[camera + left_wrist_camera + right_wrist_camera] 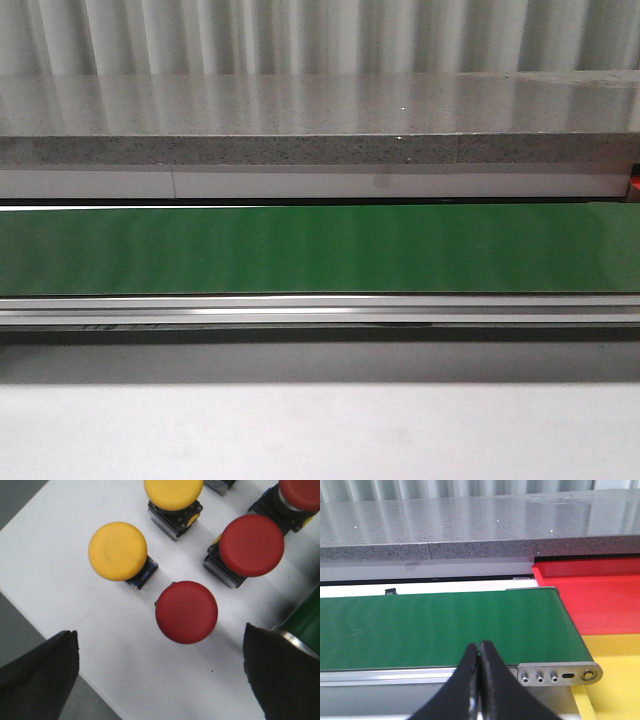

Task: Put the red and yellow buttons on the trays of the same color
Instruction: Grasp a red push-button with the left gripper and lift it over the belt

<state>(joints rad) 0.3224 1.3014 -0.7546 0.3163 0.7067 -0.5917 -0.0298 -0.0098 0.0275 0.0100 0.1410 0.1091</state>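
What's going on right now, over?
Left end effector open above red button. Right end effector shut, empty. Red tray, yellow tray unobstructed.

The wide-spread black fingers (42, 675) of the left gripper (160, 677) flank bare white tabletop (60, 605); the nearest red mushroom-head button (186, 611) stands clear between them; another red button (251, 545) and a yellow one (118, 551) crowd close behind; the green conveyor belt (320, 250) lies unobstructed.
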